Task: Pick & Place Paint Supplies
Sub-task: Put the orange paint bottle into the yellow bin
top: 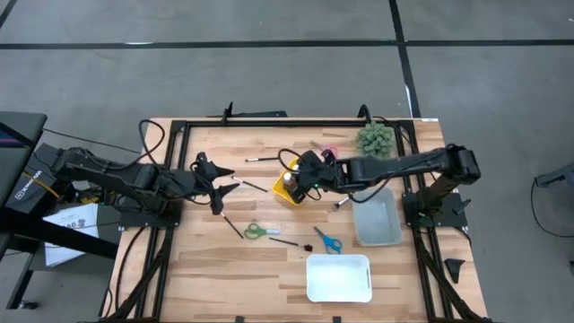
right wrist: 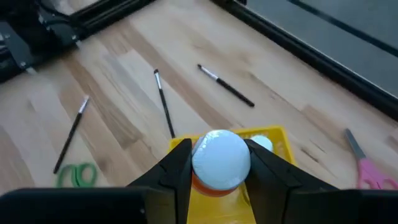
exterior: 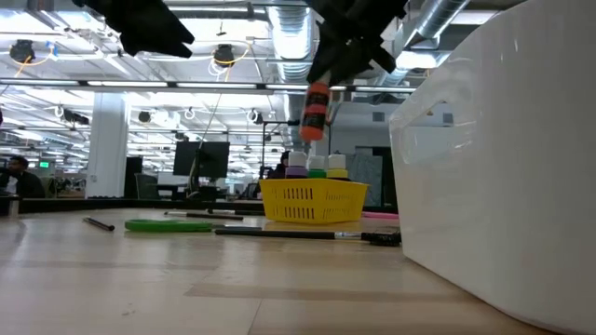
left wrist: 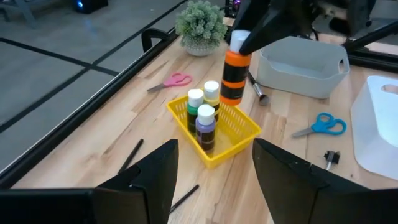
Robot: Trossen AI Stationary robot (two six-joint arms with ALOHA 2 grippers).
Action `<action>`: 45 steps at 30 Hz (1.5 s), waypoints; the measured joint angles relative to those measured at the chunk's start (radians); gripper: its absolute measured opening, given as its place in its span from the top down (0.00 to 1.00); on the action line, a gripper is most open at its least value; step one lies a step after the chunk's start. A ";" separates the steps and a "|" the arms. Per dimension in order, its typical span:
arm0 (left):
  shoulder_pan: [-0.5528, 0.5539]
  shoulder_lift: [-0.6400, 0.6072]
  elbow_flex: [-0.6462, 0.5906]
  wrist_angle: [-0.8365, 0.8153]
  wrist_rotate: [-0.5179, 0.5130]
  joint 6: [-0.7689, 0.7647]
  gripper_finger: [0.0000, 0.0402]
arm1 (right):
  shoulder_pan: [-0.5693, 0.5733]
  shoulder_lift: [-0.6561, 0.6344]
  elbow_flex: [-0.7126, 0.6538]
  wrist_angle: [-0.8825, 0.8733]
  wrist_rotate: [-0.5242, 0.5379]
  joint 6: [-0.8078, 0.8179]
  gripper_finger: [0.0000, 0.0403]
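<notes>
Right claw (right wrist: 217, 165) pinching the orange paint bottle (left wrist: 236, 73) by its white cap, upright, held in the air just above the yellow basket (left wrist: 239, 129) — no contact with it. Basket sits mid-worktop (top: 215, 260) and holds purple, green and yellow bottles (left wrist: 204, 121). Left claw (left wrist: 214, 165) spread, holding nothing, hovering beside the basket. Brushes (right wrist: 164, 102) lie loose on the wood near the green scissors (top: 255, 231).

Right gripper (exterior: 321, 79) holds an orange paint bottle w/ black bands (exterior: 317, 111) above a yellow mesh plastic basket (exterior: 312, 202), w/ purple, green & yellow bottles inside.
</notes>
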 joint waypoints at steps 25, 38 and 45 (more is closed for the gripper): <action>0.008 0.000 -0.019 -0.002 -0.013 0.006 0.51 | 0.042 0.019 -0.216 0.199 0.011 0.036 0.72; 0.007 0.000 -0.019 -0.001 -0.012 0.000 0.52 | 0.018 0.052 -0.232 0.251 -0.010 -0.060 0.72; 0.007 0.000 -0.019 0.004 -0.012 -0.026 0.53 | 0.009 0.089 -0.233 0.272 -0.061 -0.090 0.72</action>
